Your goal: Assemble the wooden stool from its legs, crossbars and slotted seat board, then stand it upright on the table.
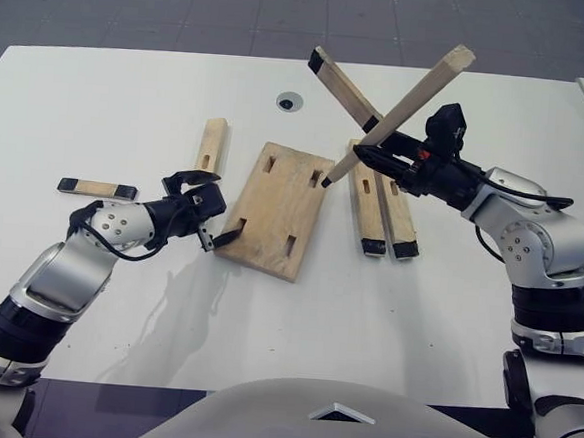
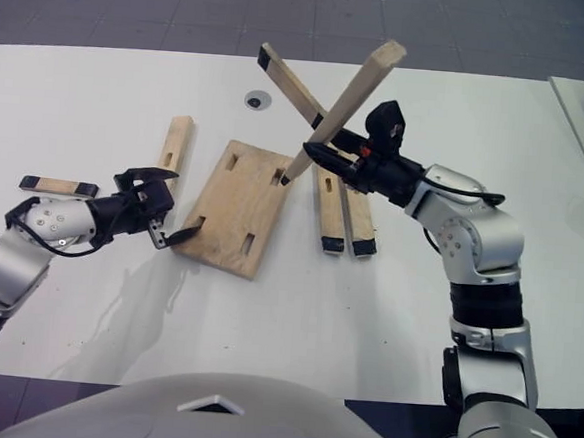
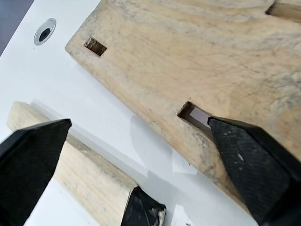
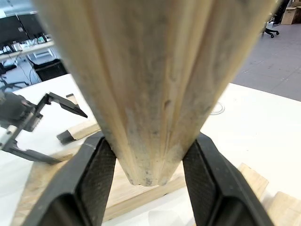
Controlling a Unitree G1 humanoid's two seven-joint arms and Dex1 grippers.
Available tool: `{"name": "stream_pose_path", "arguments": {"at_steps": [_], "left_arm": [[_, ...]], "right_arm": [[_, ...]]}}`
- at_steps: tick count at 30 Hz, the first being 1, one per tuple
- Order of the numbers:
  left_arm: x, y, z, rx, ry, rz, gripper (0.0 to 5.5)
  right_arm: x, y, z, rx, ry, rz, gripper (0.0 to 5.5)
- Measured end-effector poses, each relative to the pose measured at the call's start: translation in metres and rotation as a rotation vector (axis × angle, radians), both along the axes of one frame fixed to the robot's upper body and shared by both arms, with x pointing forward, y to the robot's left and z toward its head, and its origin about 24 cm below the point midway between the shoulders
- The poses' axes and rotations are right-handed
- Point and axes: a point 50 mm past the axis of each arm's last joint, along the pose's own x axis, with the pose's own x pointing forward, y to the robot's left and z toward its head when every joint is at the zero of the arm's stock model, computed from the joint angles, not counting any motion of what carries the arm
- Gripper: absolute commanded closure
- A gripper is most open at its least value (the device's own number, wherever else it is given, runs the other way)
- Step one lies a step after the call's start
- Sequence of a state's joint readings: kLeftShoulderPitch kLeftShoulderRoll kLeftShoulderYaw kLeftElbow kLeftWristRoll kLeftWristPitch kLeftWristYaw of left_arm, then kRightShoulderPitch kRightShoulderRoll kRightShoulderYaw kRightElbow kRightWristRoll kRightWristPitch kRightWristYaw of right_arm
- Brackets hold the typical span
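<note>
The slotted seat board lies flat at the middle of the table. My left gripper is open at the board's left edge, one fingertip against the edge by a slot, the other over a slotted leg. My right gripper is shut on a wooden leg. That leg is tilted, its lower black-tipped end hovering at the board's far right corner. In the right wrist view this leg sits between both pads.
Two more legs lie side by side right of the board. A crossbar is joined to the held leg. A short black-ended crossbar rests at the far left. A cable hole is at the back. The table front is bare.
</note>
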State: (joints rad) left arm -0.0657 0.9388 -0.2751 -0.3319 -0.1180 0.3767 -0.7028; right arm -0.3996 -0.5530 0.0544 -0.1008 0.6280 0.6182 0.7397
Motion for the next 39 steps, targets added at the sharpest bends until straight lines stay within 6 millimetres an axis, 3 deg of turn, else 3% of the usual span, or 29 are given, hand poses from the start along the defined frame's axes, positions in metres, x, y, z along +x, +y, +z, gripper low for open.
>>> {"name": "stream_pose_path", "arguments": {"at_steps": [9, 19, 27, 39], "left_arm": [[0.005, 0.008, 0.001, 0.011, 0.011, -0.111, 0.10], [0.012, 0.014, 0.001, 0.044, -0.007, -0.095, 0.10], [0.013, 0.012, 0.000, 0.040, -0.012, -0.092, 0.10], [0.013, 0.011, -0.002, 0.030, -0.013, -0.080, 0.10]], "right_arm": [[0.001, 0.009, -0.004, -0.030, 0.009, 0.096, 3.46], [0.000, 0.012, -0.012, -0.068, 0.040, 0.149, 3.46], [-0.010, 0.009, 0.004, 0.036, 0.063, 0.128, 3.46], [-0.018, 0.002, -0.021, 0.026, 0.165, 0.092, 3.46]]}}
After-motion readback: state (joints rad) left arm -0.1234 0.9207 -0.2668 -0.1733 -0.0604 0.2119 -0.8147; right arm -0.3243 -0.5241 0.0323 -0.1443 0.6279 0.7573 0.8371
